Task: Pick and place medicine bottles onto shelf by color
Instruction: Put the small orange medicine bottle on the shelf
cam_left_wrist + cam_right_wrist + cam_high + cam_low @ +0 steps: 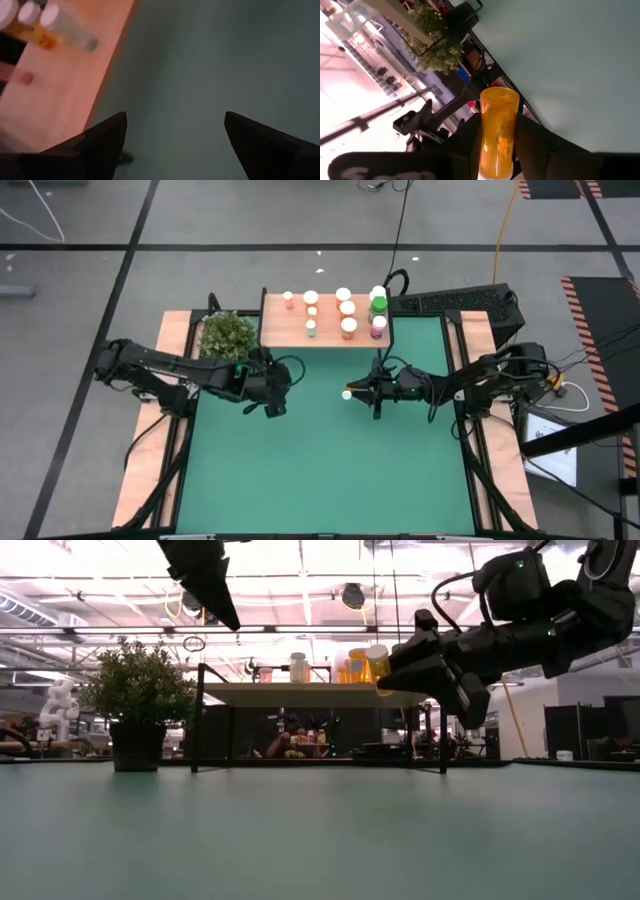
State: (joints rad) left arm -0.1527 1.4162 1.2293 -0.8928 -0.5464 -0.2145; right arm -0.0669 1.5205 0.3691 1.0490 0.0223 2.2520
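Altogether ten small cylindrical medicine bottles (347,308) stand on the low light-wood shelf on black legs (285,332), at twelve o'clock on the green table mat (320,470); an eleventh, an orange bottle with a white cap (498,132), is clamped between the fingers of the right gripper (372,391), raised off the mat at six o'clock from the shelf's right end. One bushy green potted plant (228,335) sits just beside the shelf at nine o'clock. The left gripper (273,398) hovers below the plant, fingers spread wide and empty. Bottle colours at the back blur together; the low view hides several behind the gripper.
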